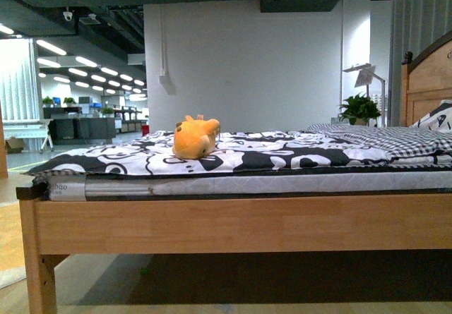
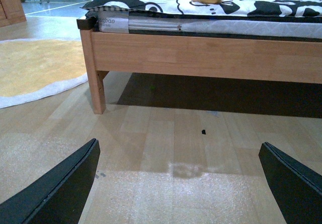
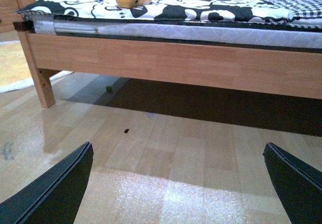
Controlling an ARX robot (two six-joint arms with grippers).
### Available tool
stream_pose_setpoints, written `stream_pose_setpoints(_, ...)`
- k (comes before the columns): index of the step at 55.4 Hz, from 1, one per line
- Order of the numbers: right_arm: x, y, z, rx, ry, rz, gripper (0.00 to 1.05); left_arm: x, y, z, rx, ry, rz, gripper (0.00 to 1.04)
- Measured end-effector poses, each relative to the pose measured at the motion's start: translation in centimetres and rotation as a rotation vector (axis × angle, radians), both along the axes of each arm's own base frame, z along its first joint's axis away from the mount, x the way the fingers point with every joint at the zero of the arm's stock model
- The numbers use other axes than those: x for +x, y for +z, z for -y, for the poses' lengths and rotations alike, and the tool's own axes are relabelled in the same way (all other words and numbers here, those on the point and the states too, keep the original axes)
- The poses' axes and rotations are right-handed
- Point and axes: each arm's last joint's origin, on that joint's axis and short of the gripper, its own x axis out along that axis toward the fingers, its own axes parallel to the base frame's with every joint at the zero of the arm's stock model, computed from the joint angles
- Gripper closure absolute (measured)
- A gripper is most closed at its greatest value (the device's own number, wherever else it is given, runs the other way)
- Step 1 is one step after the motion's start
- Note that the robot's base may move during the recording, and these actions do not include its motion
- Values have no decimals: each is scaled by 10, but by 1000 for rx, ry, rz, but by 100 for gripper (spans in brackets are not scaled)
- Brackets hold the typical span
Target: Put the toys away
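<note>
Orange plush toy [image 1: 195, 137] is pictured lying on the black-and-white quilt [image 1: 282, 155] nr the bed's end, well ahead of and above both sets of jaws. L gripper [image 2: 178, 142] and R gripper [image 3: 178, 144] are seen low over the wood floor [image 2: 166, 133], jaws spread wide, nothing btwn them. The toy is judged light, soft, squashy, not fragile; a pinch across the rounded body is favoured. Side rail [image 1: 233, 222] and mattress [image 1: 282, 182] edge must be cleared going up; corner post [image 2: 96, 83] is noted ahead of the L jaws. Open room is found above the quilt.
</note>
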Motion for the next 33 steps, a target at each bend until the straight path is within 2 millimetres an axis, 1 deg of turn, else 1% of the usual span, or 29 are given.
stream_pose_setpoints(33,0,0,0,0,1,0,0,0,0,0,0,0,0,6)
